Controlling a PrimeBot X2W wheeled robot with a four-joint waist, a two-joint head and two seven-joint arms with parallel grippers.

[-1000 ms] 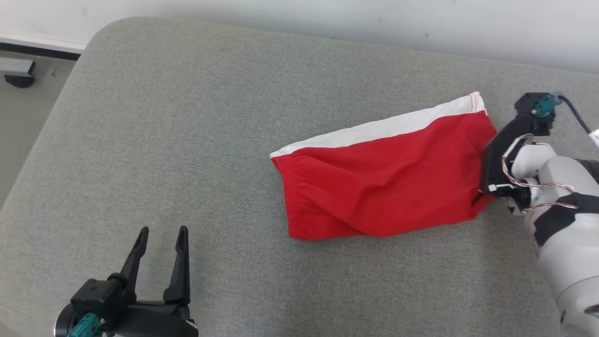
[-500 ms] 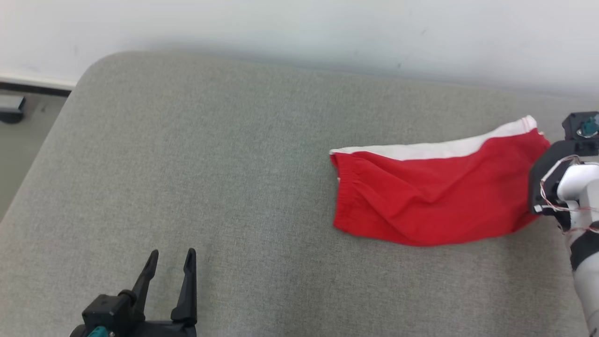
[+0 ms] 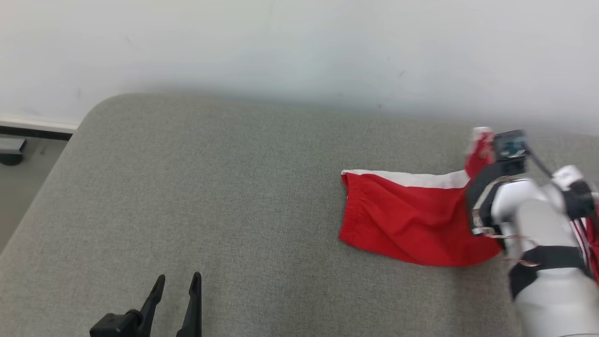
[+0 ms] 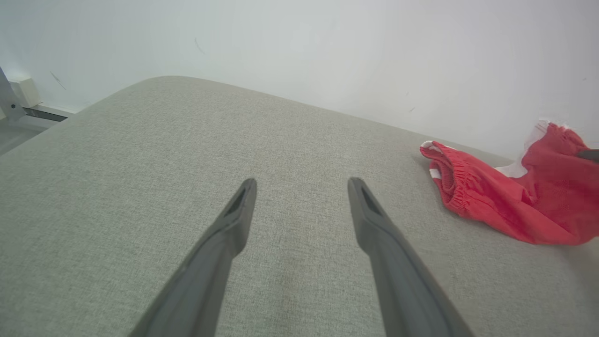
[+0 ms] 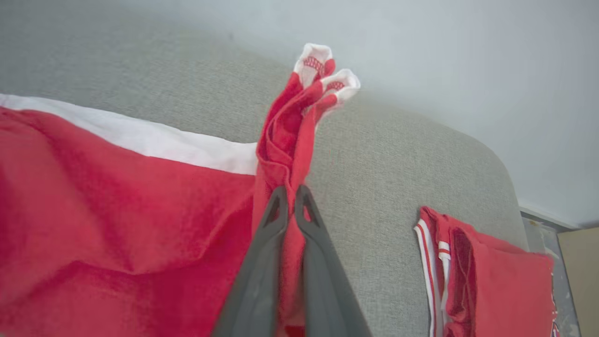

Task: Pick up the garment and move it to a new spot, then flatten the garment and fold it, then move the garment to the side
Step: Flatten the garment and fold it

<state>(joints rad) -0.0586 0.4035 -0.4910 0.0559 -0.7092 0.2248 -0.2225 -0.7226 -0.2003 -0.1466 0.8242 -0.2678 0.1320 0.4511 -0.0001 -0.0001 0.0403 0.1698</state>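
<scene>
A: How far along?

B: Folded red garment lies on the grey cushion, right end lifted. Right gripper is clamped on it. Left gripper idles, jaws apart. Probably the rest of the fold and the sideways move remain.

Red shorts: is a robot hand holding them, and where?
Yes. The right gripper pinches the red shorts by the bunched leg hem. The left gripper is open, empty.
</scene>
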